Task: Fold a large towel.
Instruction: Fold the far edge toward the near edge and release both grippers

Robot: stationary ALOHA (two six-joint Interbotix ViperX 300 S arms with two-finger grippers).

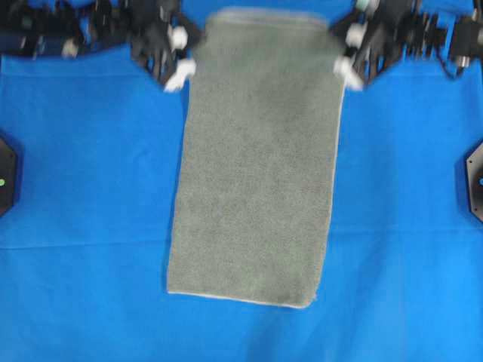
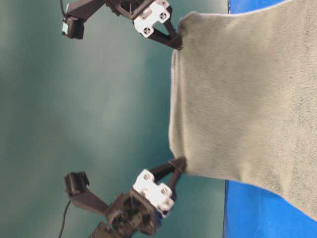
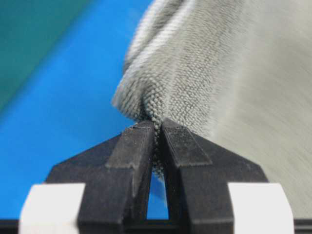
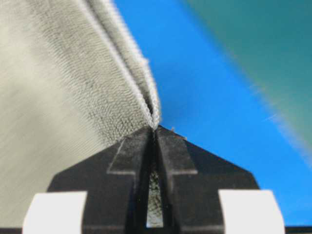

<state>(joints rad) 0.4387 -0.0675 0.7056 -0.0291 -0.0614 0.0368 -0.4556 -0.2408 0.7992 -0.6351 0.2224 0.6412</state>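
Right now the big blue sheet (image 1: 83, 188) is under everything. On it lies the towel (image 1: 256, 181), long and grey-green, with its far end lifted up off the sheet. It looks soft, light and floppy, so it will sag and bend anywhere; the corners are the best spots to hold. The left gripper (image 3: 157, 127) is pinched tight on the towel's far left corner. The right gripper (image 4: 155, 127) is pinched tight on the far right corner. Nothing else sits near the towel to block it.
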